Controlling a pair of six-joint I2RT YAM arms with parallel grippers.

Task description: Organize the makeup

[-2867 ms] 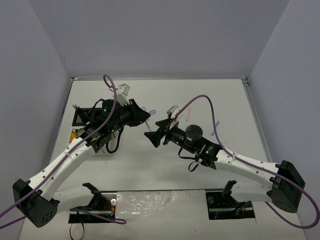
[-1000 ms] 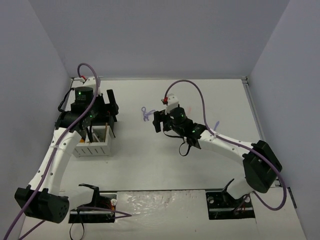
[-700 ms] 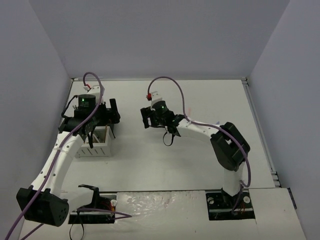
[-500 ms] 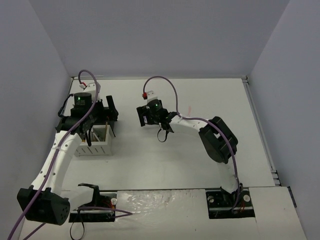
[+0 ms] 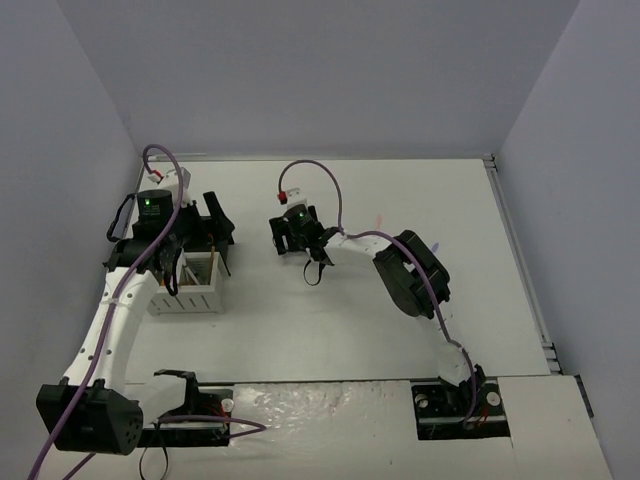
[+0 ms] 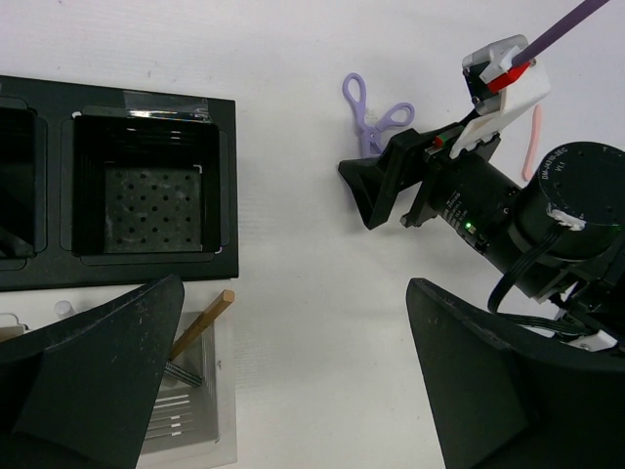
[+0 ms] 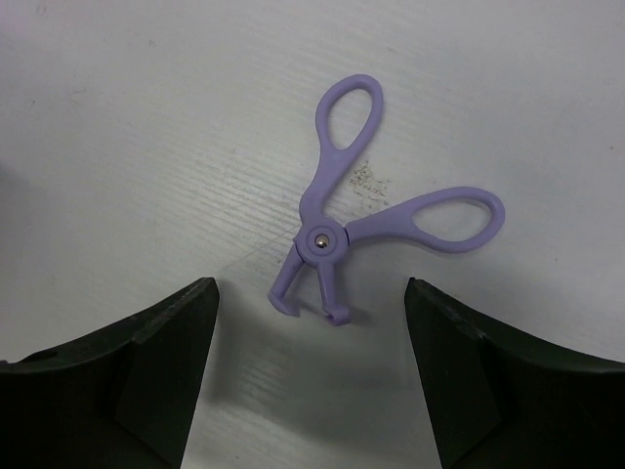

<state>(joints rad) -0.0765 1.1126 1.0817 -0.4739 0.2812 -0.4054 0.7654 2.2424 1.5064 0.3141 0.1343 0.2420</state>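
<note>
A purple scissor-like tool [image 7: 332,230] lies flat on the white table, handles spread. Its curved tip sits just ahead of my right gripper [image 7: 311,327], which is open with a finger on each side and touches nothing. In the left wrist view the same tool [image 6: 374,122] lies just beyond the right gripper [image 6: 376,191]. From above, that gripper [image 5: 281,234] hides the tool. My left gripper [image 6: 293,376] hangs open and empty beside the white box [image 6: 190,420], which holds a tan stick [image 6: 200,327]. A pink stick [image 6: 535,137] lies further right.
A black slotted organizer [image 6: 146,186] sits at the table's left, behind the white box [image 5: 190,288]. The left gripper [image 5: 220,225] hovers at the box's right side. Grey walls close in the left, back and right.
The right arm has come down toward the table and now stands over the purple tool. The left arm moved left over the boxes. The left gripper opened and the right stayed open.
</note>
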